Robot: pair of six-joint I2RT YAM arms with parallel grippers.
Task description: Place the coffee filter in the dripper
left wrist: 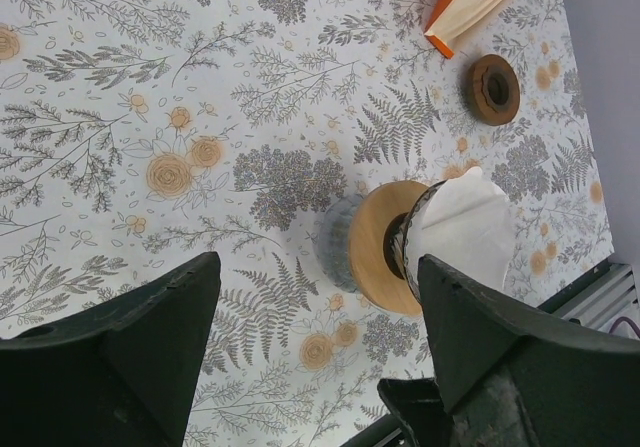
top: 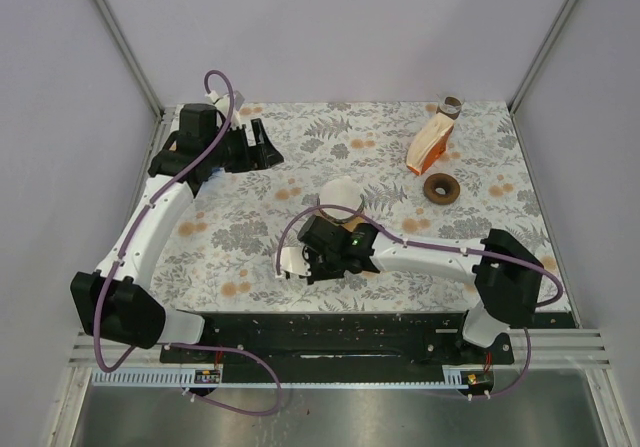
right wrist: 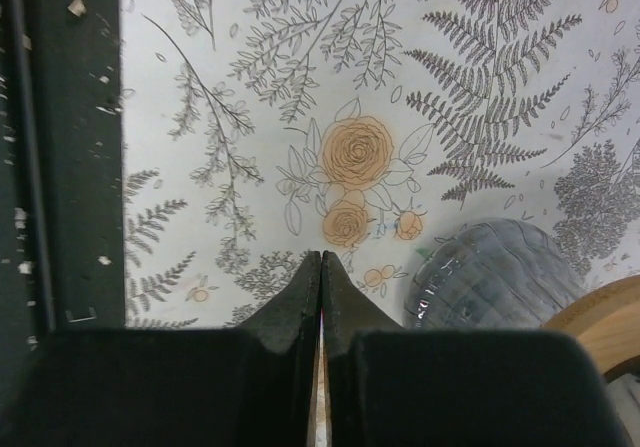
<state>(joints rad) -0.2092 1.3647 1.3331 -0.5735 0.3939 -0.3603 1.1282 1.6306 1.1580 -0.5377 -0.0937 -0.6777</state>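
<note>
Currently the left tool (left wrist: pixel 318 262) stands wide open above the table (top: pixel 300 127), holding nothing; the white coffee filter (left wrist: pixel 465 227) sits in the mouth of the dripper (left wrist: pixel 372 252), which stands near the middle of the table; the right tool (right wrist: pixel 322 267) is closed tight with nothing seen in its grip, low over the table near its front edge and close to the dripper's glass base; an orange packet (top: pixel 428 145) and a brown ring (top: pixel 440 188) lie near each other toward the far right.
</note>
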